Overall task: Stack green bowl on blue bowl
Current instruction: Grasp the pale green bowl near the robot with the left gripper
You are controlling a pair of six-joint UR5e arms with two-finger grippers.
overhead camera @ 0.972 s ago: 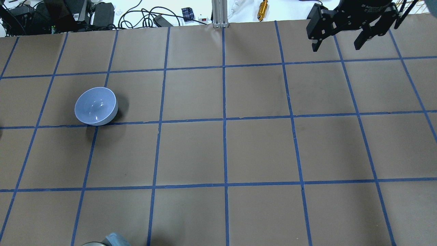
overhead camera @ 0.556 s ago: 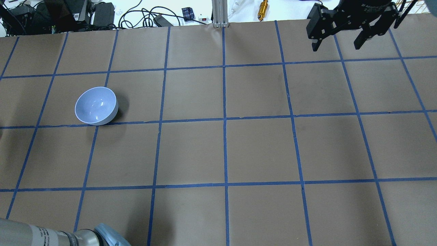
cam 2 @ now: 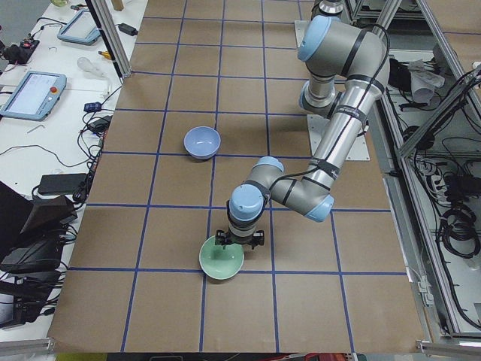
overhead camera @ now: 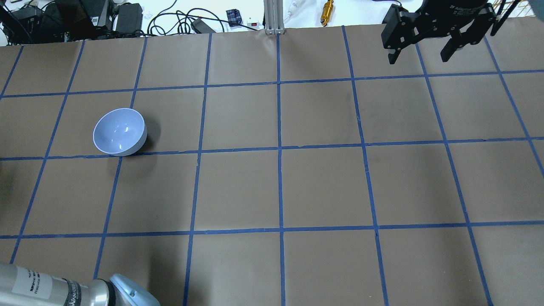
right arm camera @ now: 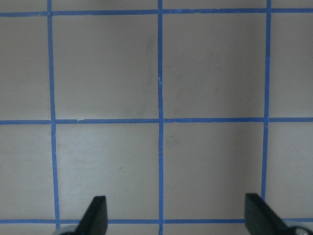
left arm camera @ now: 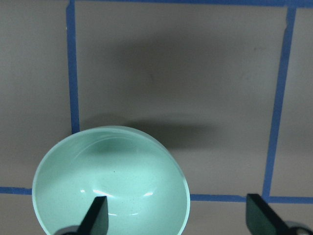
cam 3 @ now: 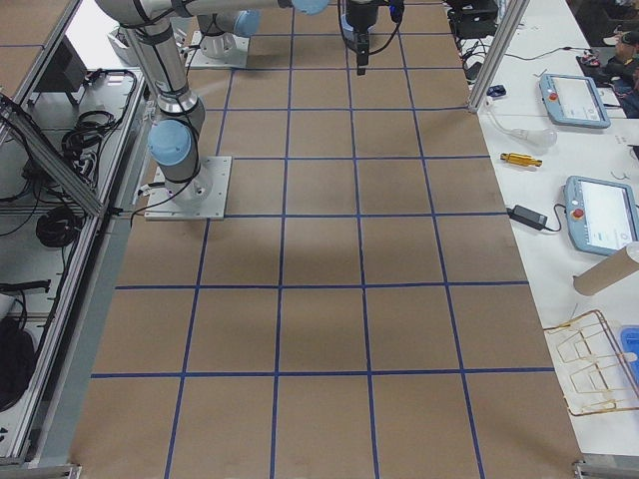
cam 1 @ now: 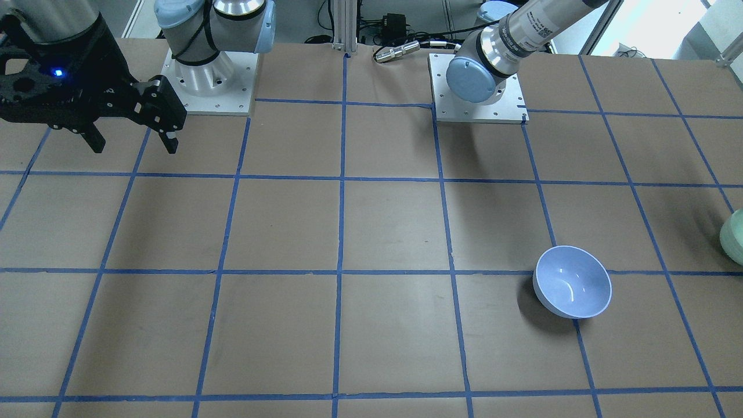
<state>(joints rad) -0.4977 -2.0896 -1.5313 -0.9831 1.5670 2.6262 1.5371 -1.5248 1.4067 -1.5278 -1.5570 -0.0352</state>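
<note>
The green bowl stands upright on the table at its left end, and also shows in the exterior left view and at the edge of the front view. My left gripper is open over the green bowl's right rim. One finger is over the inside, the other outside. It holds nothing. The blue bowl stands upright and empty, about two squares away from the green bowl. My right gripper is open and empty, high at the table's far right.
The table is brown paper with a blue tape grid. The left arm's forearm crosses the near left corner of the overhead view. Cables and tools lie beyond the far edge. The arm bases stand at the robot's side.
The left arm's forearm has come further into the overhead view at the bottom left. The blue bowl and the right gripper have not moved.
</note>
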